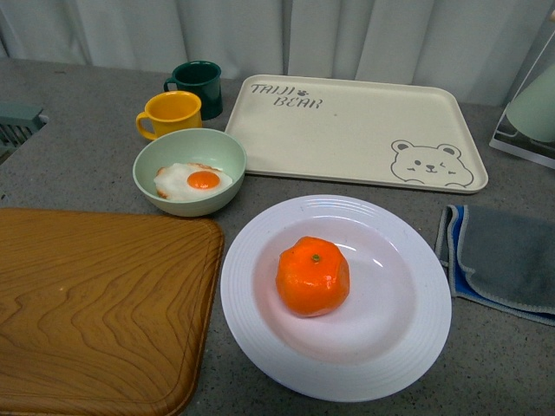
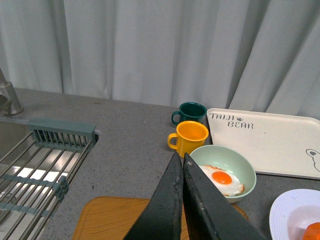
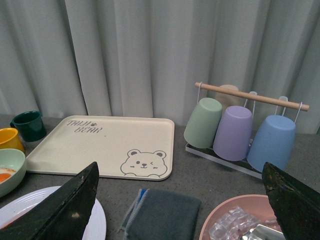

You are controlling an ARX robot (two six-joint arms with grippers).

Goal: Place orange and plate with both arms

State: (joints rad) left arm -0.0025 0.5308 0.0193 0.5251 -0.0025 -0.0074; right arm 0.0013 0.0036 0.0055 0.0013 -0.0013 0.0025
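The orange (image 1: 313, 276) sits in the middle of the large white plate (image 1: 260, 329), which rests on the grey counter in front of the cream bear tray (image 1: 355, 130). Neither arm shows in the front view. My left gripper (image 2: 181, 159) is shut with nothing in it, hovering above the wooden board (image 2: 107, 220) and short of the green bowl; the plate's rim (image 2: 287, 212) and a sliver of orange (image 2: 312, 232) show at that view's corner. My right gripper (image 3: 180, 175) hangs wide open and empty above the grey cloth (image 3: 162, 215), with the plate's edge (image 3: 20, 200) by one finger.
A pale green bowl (image 1: 165, 152) holding a fried egg, a yellow mug (image 1: 171, 114) and a dark green mug (image 1: 199, 87) stand behind the wooden board (image 1: 95, 303). A grey cloth (image 1: 507, 260) lies right of the plate. A cup rack (image 3: 240, 127), a pink bowl of ice (image 3: 240, 220) and a sink rack (image 2: 35, 170) flank the scene.
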